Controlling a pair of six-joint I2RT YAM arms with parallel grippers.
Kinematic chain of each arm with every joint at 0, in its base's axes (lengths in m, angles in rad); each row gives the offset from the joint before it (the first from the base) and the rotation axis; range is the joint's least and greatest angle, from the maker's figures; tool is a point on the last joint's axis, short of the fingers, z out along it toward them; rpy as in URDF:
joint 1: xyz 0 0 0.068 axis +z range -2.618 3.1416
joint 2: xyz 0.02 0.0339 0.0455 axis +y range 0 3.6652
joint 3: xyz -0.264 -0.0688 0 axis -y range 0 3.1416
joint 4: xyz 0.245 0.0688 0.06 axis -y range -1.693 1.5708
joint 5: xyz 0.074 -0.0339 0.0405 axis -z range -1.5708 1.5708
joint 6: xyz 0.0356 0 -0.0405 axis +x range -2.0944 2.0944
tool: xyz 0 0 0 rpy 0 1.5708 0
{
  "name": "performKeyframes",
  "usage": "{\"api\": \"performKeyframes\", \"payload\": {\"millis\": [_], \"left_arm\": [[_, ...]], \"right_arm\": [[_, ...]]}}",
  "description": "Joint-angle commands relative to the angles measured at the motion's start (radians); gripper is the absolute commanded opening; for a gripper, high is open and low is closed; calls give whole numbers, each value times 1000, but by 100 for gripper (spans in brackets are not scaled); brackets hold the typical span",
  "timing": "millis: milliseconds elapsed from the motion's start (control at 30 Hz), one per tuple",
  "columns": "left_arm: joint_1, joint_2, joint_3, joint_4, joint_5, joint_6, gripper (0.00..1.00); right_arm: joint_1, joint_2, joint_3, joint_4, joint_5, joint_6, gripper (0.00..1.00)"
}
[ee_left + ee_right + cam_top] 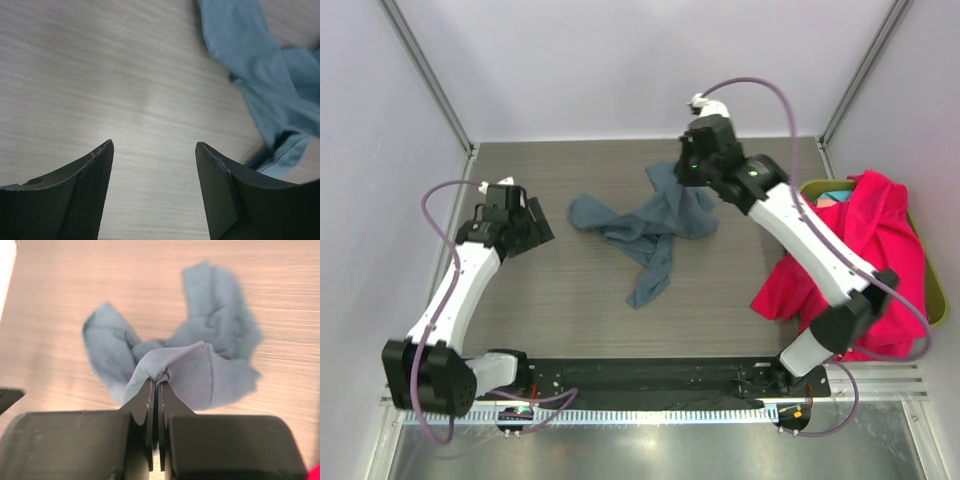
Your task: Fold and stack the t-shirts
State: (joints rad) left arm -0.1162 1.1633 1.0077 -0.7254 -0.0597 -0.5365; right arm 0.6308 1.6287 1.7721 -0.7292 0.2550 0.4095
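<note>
my right tool [155,386] grips a fold of the grey-blue t-shirt [212,367] by the far edge, probably to spread it. my left tool [154,146] hovers with jaws apart.

Matt cloth on a wood-grain table [570,310] with a faint sheen.
The slate-blue t-shirt [650,230] is soft, dull knit cloth, creased and rumpled. The pink-red t-shirt [865,240] is the same matt cloth, in a brighter colour. The table top is smooth, with fine grey-brown streaks and a pale glare patch. The left gripper [154,145] has matt black fingers [85,200], which look like plastic; one inner face looks finely textured. The olive-green bin [934,280] looks like smooth plastic. The white shells of the right arm [810,240] are slightly glossy.
</note>
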Motion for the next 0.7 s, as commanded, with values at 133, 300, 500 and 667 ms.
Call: {"api": "performKeyframes", "payload": {"millis": [133,300,500,667], "left_arm": [[3,309,157,214,101,-155,68],[-3,575,252,308,113,-218,68],[-8,723,348,408,143,-261,70],[-10,808,455,451,138,-270,75]], "right_arm": [[-104,-278,-328,-44,128,73,1],[-180,-408,-582,25,72,100,1],[-181,-441,-681,37,29,109,1],[-181,-448,-715,51,30,95,1]]}}
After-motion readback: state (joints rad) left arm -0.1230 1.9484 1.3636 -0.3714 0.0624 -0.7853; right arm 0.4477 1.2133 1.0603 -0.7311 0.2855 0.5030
